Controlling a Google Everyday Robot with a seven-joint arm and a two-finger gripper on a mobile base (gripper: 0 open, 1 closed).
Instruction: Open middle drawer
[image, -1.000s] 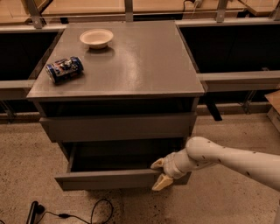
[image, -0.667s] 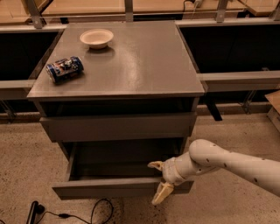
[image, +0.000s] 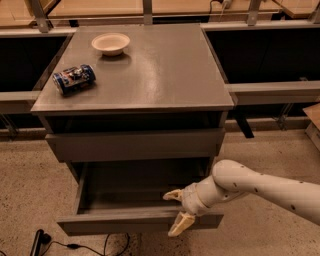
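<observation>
One cabinet (image: 150, 75): grey, square-topped, standing on a speckled floor (image: 30, 190) with dark low shelving (image: 272, 90) running off to either side of it.
Two drawer fronts in sight: the upper front (image: 135, 145) stands out a little, with a dark open gap between it and the top; below it is the middle drawer (image: 115, 222), which stands drawn out toward the camera, its shallow box bare as far as I can see inside.
Middle drawer against my pincer: its front panel lies directly at my fingertips, and I am at the right-hand part of that panel, near its right end.
One arm (image: 270, 192): mine, white and rounded, reaching in from the right edge, low, at the height of the open drawer.
One pincer (image: 177, 210): spread, its two tan fingers (image: 172, 194) astride the drawer's top front edge, one over the inside of the box, the other down across the outer face; whether either pad presses the panel I cannot tell.
One can (image: 74, 78): blue and white, lying on its side near the left edge of the cabinet top.
One bowl (image: 110, 43): pale, upright, toward the back left of the top, well apart from the can.
One cable (image: 75, 246): black, on the floor below the drawer's left corner, with a dark plug-like end beside it.
In the way: nothing lies between my pincer and the drawer front; can and bowl are up on top, well apart from my fingers.
</observation>
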